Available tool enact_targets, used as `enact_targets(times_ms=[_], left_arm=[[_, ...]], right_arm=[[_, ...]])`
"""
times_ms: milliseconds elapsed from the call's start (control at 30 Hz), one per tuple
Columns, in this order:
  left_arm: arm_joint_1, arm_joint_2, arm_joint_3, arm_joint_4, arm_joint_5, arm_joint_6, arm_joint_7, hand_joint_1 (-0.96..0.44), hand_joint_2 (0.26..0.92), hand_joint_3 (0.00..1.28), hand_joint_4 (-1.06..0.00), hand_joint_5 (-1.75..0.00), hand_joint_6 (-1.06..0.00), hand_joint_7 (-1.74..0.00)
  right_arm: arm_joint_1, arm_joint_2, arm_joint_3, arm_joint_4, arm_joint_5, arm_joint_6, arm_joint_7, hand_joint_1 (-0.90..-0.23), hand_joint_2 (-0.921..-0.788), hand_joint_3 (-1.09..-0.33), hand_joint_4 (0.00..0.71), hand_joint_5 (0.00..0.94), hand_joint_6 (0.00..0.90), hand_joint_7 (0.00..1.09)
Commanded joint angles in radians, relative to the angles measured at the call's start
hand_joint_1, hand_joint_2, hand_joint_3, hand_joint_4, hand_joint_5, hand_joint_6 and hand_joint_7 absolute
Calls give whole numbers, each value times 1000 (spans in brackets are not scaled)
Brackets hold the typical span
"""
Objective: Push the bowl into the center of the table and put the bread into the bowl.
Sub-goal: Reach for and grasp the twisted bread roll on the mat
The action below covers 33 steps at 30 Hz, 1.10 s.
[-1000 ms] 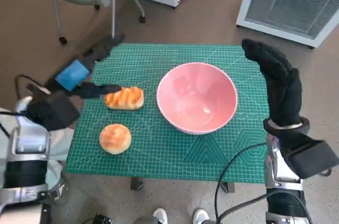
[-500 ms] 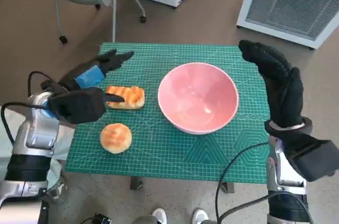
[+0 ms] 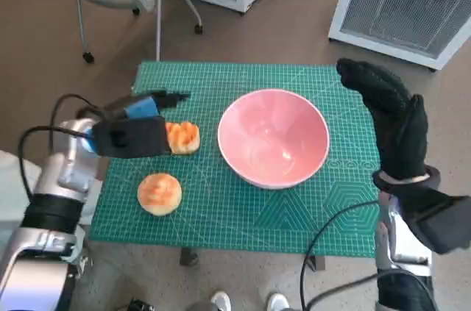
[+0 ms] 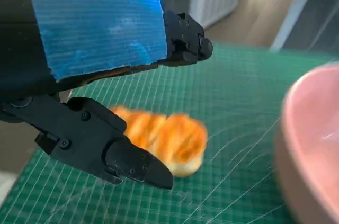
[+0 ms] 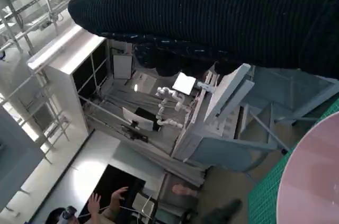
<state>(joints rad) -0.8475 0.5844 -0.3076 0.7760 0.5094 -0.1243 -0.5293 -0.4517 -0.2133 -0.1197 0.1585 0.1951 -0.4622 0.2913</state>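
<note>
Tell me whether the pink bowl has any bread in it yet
Empty. The pink bowl shows only its bare inside; the striped bread and the round bun both lie on the green mat.

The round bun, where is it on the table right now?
In the head view, the round bun sits on the green mat's near-left part, just nearer the robot than the striped bread under the left hand.

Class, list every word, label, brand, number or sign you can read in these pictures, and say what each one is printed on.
None can be read.
Green cutting mat: printed grid lines and shapes only; any numerals are too small to make out.
Blue tape on the left hand: plain, no writing.
Pink bowl and both breads: unmarked.
White cabinet: a small red light, no legible label.
</note>
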Motion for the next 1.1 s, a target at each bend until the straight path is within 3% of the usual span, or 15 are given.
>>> enact_targets(times_ms=[33, 267, 533, 567, 600, 633, 700, 900, 1100], left_arm=[[-59, -47, -54, 110, 32, -1, -5, -184, 759, 6, -188, -18, -347, -27], [-123, -98, -115, 276, 88, 24, 47, -106, 764, 6, -254, -25, -400, -32], [-155, -119, -177, 378, 153, 19, 165, -6, 806, 16, -438, -16, -571, -41], [-158, -120, -189, 394, 167, 16, 191, -5, 829, 25, -501, -247, -573, -255], [-161, -120, -199, 407, 177, 13, 212, -3, 862, 60, -567, -609, -553, -589], [-164, -121, -206, 417, 183, 10, 225, -2, 883, 67, -620, -839, -564, -771], [-170, -121, -211, 429, 186, 4, 235, 0, 897, 70, -677, -1024, -591, -916], [-183, -110, -213, 446, 176, -26, 249, 1, 899, 72, -743, -1081, -639, -1138], [-199, -94, -206, 439, 167, -44, 249, 1, 911, 63, -720, -1160, -647, -1119]], right_arm=[[20, 1, -2, 1, 7, 17, 6, -610, -921, -747, 235, 2, -1, 643], [21, 0, -1, -7, -2, 16, 1, -605, -921, -747, 235, 2, -1, 644], [17, -3, -2, -6, 0, 16, 4, -604, -921, -748, 236, 2, -1, 644], [15, -4, -2, -4, 2, 16, 6, -605, -921, -748, 236, 2, -1, 644], [14, -5, -2, -4, 3, 16, 8, -605, -921, -747, 236, 2, -1, 644], [12, -6, -2, -3, 4, 16, 9, -606, -921, -747, 236, 2, -1, 644], [11, -6, -2, -1, 4, 16, 10, -606, -921, -747, 236, 2, -1, 642], [7, -6, -1, 8, 6, 7, 15, -603, -921, -745, 236, 2, -1, 622], [5, -1, -1, 14, 12, 5, 19, -602, -921, -745, 236, 1, -1, 613]])
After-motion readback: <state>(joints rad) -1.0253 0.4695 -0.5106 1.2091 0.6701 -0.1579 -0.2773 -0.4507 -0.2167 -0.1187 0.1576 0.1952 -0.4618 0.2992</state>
